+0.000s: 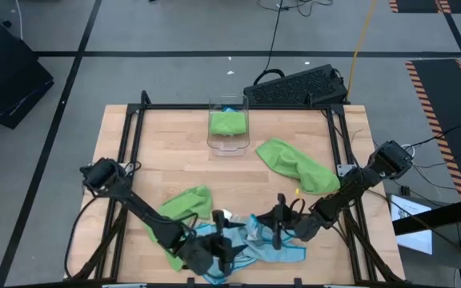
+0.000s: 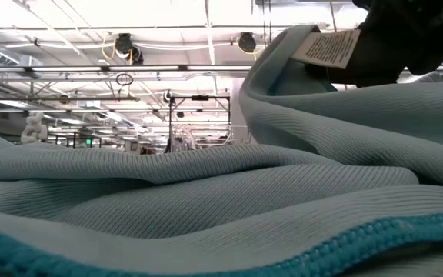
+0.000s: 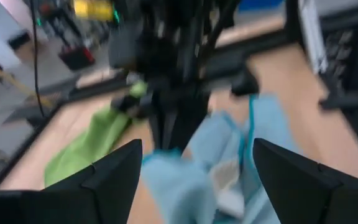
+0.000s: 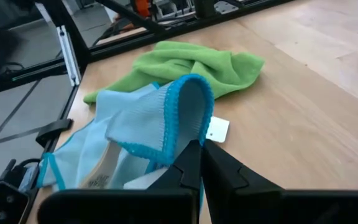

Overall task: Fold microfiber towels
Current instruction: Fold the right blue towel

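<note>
Light blue ribbed microfiber towel with teal stitched edge [image 1: 250, 240]: seen from above crumpled at the near middle of the pale wooden table [image 1: 182, 160], between the two grippers. Lime green microfiber towel [image 1: 184, 203]: bunched just left of it, touching its edge. Second lime green towel [image 1: 298, 166]: spread at the right, well apart from the first. Third lime green towel [image 1: 227, 122]: folded inside the clear plastic bin [image 1: 229, 145] at the far middle. Left gripper [image 1: 224, 250]: held well above the table near the near edge, over the blue towel. Right gripper [image 1: 277, 226]: on the blue towel's right part.

Low view: lower half filled by folds of the blue towel [image 2: 206, 192], the ceiling above; a white printed tag [image 2: 328, 48] is raised at the upper right against a dark gripper body [image 2: 406, 38]; which arm it belongs to cannot be told here.

Left wrist view: the left gripper [image 3: 194, 168] is shown with jaws spread wide and nothing between them, the blue towel [image 3: 229, 162] beyond and the green towel [image 3: 86, 149] to one side.

Right wrist view: the right gripper [image 4: 199, 163] is shown with jaws pinched together on a raised fold of the blue towel [image 4: 160, 121]; a green towel [image 4: 191, 65] lies behind it.
</note>
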### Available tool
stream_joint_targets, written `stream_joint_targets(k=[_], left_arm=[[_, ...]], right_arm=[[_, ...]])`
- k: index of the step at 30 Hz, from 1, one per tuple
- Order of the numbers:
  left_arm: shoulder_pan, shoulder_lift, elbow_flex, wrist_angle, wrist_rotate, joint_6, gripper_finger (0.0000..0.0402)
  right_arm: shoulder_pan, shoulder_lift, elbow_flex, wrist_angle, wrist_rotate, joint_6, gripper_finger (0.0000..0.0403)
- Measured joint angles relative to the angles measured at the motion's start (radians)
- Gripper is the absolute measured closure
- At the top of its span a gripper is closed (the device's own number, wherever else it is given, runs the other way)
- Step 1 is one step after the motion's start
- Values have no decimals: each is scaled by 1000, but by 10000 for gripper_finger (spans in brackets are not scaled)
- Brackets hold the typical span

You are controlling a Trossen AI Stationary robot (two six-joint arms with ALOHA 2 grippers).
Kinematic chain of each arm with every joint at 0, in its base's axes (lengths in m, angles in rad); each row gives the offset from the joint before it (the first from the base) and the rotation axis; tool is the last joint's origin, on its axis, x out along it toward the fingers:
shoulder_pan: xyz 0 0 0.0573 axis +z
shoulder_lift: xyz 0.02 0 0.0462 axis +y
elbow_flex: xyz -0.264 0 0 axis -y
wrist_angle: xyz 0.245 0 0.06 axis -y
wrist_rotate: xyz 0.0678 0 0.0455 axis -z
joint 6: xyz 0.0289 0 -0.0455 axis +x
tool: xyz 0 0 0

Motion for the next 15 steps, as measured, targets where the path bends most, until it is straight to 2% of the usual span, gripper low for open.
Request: stream_joint_targets(k=[6, 11, 15], left_arm=[[6, 88, 4, 255, 60, 156, 104], [27, 141, 49, 148, -78, 183, 116], [55, 154, 66, 35, -86, 95, 109]], right_arm=[[-6, 0, 0, 3, 0, 0, 402], [-6, 0, 0, -2, 0, -1, 402], [-7, 0, 0, -2, 0, -5, 402]])
